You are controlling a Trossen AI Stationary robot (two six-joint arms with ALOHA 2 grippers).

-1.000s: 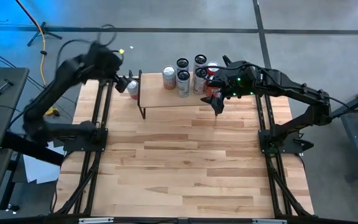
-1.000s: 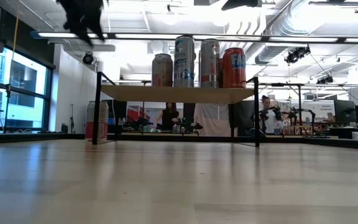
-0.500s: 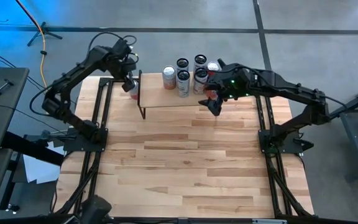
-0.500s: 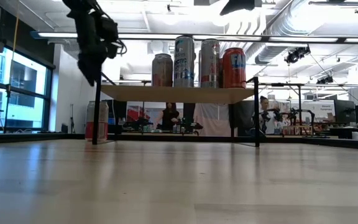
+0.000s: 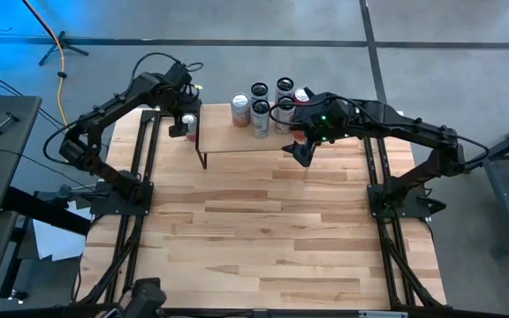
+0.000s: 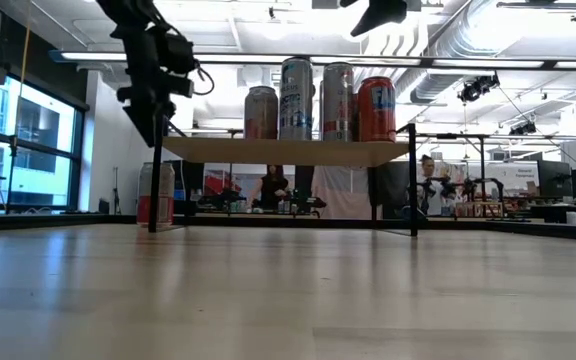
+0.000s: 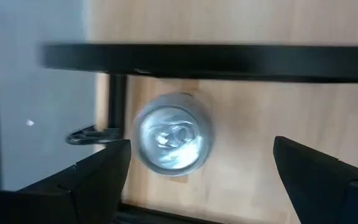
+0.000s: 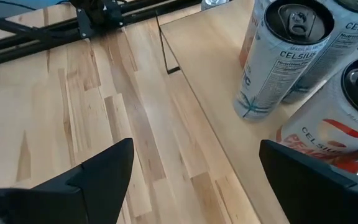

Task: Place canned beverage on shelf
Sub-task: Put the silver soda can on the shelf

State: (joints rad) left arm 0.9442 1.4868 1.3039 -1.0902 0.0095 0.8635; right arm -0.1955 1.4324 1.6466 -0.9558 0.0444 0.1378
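My left hand [image 5: 182,117] hangs spread straight over the can [image 7: 173,141] standing upright on the tabletop [image 5: 263,230], just beside the shelf's [image 5: 246,141] left end, so I'd judge it nearer. My right hand [image 5: 297,152], also spread, holds nothing above the shelf's right end, beside cans reading CELSIUS [image 8: 272,59].

In the high view the shelf [image 5: 237,141] stands at the upper middle of the tabletop [image 5: 263,230]. Cans [image 5: 262,108] cluster on its right half. One can [image 5: 186,126] stands on the tabletop just left of the shelf, with the left gripper [image 5: 182,119] over it. The right gripper [image 5: 300,150] hangs at the shelf's right end.
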